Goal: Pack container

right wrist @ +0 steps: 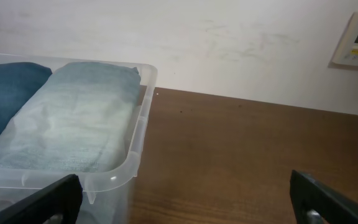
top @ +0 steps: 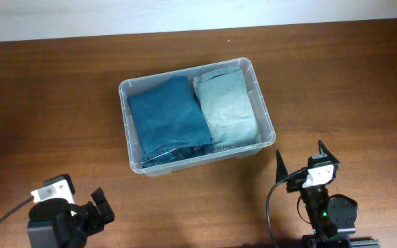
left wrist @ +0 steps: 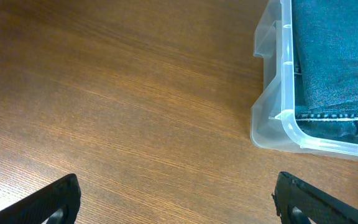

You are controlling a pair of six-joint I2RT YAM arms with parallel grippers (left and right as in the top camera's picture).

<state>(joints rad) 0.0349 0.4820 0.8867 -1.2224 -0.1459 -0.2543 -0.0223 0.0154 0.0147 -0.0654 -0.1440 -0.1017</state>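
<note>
Container [top: 205, 160] sat nr back edge of table [top: 47, 103], long axis L-R, folded denim [top: 167, 117] inside. Right gripper [right wrist: 185, 190] nearer than left gripper [left wrist: 178, 193]; both by front edge, fingers apart, empty.

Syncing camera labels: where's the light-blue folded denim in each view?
Overhead: light-blue denim, right half of the container.
Left wrist: not in view; only dark denim shows.
Right wrist: left side, inside the container.
Shared landmark: container's clear rim.
</note>
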